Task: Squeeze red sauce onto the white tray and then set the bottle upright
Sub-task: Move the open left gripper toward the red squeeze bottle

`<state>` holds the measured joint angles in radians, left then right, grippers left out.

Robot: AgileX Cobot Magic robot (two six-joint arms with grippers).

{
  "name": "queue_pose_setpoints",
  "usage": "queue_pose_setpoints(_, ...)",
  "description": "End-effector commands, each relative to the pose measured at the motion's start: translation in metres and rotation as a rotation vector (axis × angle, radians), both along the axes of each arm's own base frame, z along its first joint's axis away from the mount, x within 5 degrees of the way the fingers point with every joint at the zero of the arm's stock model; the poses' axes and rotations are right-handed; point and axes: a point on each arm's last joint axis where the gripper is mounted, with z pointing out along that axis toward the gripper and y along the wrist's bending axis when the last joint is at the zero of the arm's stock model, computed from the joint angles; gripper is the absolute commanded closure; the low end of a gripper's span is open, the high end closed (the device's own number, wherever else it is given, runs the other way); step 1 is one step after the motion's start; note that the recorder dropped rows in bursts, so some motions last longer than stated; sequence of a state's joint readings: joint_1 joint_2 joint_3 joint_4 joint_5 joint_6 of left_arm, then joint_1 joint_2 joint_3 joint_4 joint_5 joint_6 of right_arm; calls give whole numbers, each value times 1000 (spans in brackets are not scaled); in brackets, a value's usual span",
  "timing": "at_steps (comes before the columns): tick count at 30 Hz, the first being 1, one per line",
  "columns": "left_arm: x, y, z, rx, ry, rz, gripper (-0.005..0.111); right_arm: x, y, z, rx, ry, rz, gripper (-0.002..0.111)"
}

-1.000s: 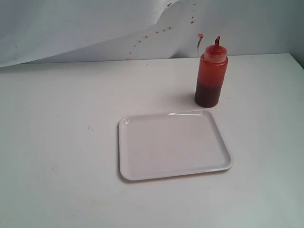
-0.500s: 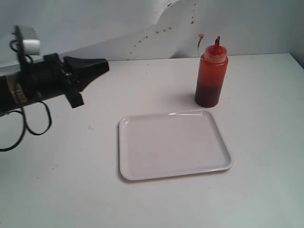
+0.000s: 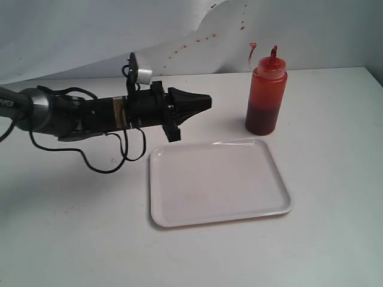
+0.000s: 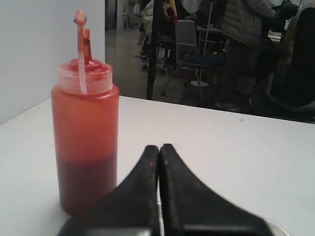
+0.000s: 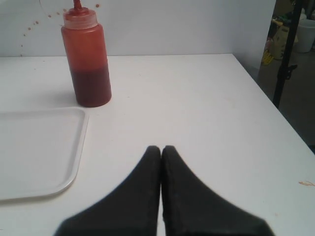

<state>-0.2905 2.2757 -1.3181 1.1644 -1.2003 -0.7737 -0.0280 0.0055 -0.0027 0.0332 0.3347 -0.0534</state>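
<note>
**Exterior view**
- Bottle (image 3: 265,98): one, upright near the far edge of the table (image 3: 72,227), right of middle; translucent orange-red plastic cylinder, pointed red nozzle, thin cap strap curling up beside it.
- Contents: dark red sauce (image 3: 261,122) low inside, about the bottom third.
- White tray (image 3: 218,182): one, flat, nearer the front edge than the bottle and apart from it; rounded corners, low raised rim, glossy, plain white inside.
- Left gripper (image 3: 206,101): black, reaching in from the left edge, above the table by the tray's far left corner; jaws pressed together, gripping nothing.
- Backdrop (image 3: 90,30): wrinkled white sheet behind the far edge, dotted with small red specks.

**Left wrist view**
- Bottle (image 4: 86,132): ahead and to the left of the tips, apart from them; sauce line clear through the plastic.
- Left gripper (image 4: 159,150): two smooth black fingers meeting, empty.

**Right wrist view**
- Right gripper (image 5: 161,150): jaws closed tip to tip, empty, over bare table near the right edge.
- Tray (image 5: 34,147): two corners in sight, beside the bottle (image 5: 87,59).
</note>
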Motion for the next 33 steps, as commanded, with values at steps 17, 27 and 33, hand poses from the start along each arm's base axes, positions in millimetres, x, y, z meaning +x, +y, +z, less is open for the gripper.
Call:
queue_pose_setpoints(17, 21, -41, -13, 122, -37, 47, 106, 0, 0, 0, 5, -5, -4, 108)
queue_pose_setpoints(27, 29, -39, -8, 49, 12, 149, 65, 0, 0, 0, 5, -5, -4, 108)
queue_pose_setpoints(33, 31, -42, -6, 3, 43, 202, 2, 0, 0, 0, 5, -5, -4, 108)
